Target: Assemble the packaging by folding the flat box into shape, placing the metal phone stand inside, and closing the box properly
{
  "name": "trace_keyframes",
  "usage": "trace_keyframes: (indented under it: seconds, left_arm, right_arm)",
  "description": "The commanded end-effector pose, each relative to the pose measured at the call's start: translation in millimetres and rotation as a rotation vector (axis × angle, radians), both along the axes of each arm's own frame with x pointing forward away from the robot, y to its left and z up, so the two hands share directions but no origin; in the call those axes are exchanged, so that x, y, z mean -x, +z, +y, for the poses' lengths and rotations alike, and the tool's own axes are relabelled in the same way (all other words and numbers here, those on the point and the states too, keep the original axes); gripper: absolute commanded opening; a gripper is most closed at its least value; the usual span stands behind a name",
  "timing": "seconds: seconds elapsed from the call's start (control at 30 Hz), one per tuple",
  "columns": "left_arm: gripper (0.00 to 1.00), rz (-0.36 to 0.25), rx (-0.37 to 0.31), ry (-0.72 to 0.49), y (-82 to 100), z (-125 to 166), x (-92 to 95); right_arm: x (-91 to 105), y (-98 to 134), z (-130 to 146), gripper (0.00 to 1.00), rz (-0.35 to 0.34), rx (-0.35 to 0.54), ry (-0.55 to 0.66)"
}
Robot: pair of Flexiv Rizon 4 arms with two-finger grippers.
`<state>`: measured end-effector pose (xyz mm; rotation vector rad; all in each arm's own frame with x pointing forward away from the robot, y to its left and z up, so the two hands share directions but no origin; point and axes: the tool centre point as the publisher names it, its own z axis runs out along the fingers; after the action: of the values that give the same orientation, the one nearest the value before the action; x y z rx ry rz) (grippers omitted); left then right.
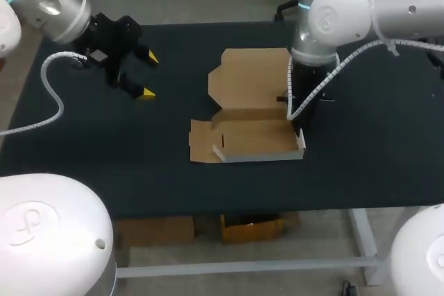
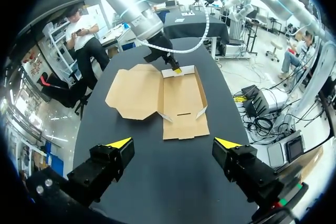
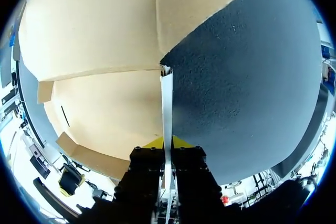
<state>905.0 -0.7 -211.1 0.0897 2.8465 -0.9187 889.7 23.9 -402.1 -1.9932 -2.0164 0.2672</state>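
Toward the upper left of the head view, the left gripper hangs above the black table, its two yellow-tipped fingers spread wide with nothing between them; its own wrist view shows only bare tabletop between the tips, and the cardboard lies well ahead of it. Around the middle of the head view, slightly right of centre, lies the cardboard box, partly folded. Its lid panel lies flat on the table at the far side, and its tray is nearer the camera, with low white-edged walls standing up along the front and right end and a small flap spread flat at the tray's left end. At the tray's right end, the right arm comes down from the upper right corner, and the right gripper has its fingers pinched nearly together on the upright end wall, one tip on each face of that thin cardboard edge.
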Motion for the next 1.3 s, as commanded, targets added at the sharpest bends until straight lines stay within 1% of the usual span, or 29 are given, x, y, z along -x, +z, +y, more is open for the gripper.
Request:
trace_keyframes:
  seconds: [0.03,0.2,0.27,0.5,0.63,0.73,1.03,1.2,1.3]
  left_arm:
    - [1.00,0.003,-0.004,-0.001,0.8,0,-0.5]
    - [1.00,0.003,-0.004,-0.001,0.8,0,-0.5]
    - [1.00,0.003,-0.004,-0.001,0.8,0,-0.5]
    - [1.00,0.003,-0.004,-0.001,0.8,0,-0.5]
    - [1.00,0.003,-0.004,-0.001,0.8,0,-0.5]
    - [1.00,0.003,-0.004,-0.001,0.8,0,-0.5]
    - [1.00,0.003,-0.004,-0.001,0.8,0,-0.5]
    - [1.00,0.003,-0.004,-0.001,0.8,0,-0.5]
    - [1.00,0.003,-0.004,-0.001,0.8,0,-0.5]
  right_arm:
    - [8.9,1,0,0.07,-0.062,-0.002,-0.010]
    - [7.9,0,1,0.01,-0.090,0.009,-0.016]
    - [7.5,0,1,0.01,-0.105,0.015,-0.023]
    - [6.6,-3,3,0.06,-0.142,0.030,-0.042]
    - [6.1,-5,3,0.12,-0.157,0.033,-0.050]
    - [5.6,-6,2,0.10,-0.171,0.042,-0.060]
    - [4.8,-6,2,0.09,-0.233,0.082,-0.100]
    - [4.5,-9,0,0.12,-0.277,0.086,-0.118]
    - [4.1,-12,-1,0.13,-0.300,0.073,-0.129]
